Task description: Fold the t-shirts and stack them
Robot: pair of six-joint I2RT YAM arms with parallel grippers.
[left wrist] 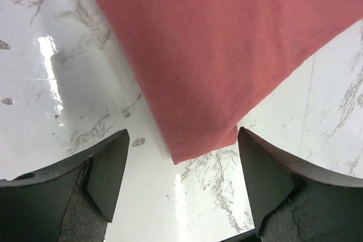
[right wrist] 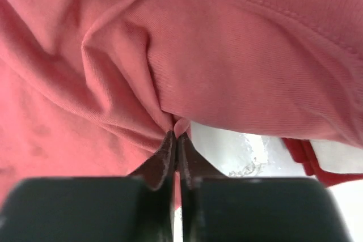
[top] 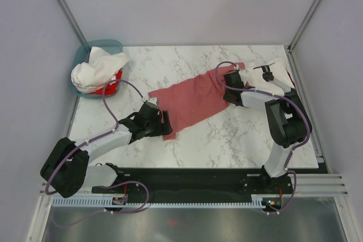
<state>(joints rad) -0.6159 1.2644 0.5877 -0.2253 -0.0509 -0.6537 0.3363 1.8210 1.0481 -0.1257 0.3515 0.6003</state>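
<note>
Jaws of the right gripper are clenching a fold of the salmon shirt; left gripper is hanging wide open over its near corner; shirt is lying stretched across the marble table.

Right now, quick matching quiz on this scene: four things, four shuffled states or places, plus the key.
Things
1 left gripper
2 right gripper
3 salmon-red t-shirt
4 teal basket

States or places
A holds white and red t-shirts, far-left corner
B open over the shirt's near corner
C pinched shut on a fold of cloth
D laid out across the table

Pairs: 1-B, 2-C, 3-D, 4-A
</note>
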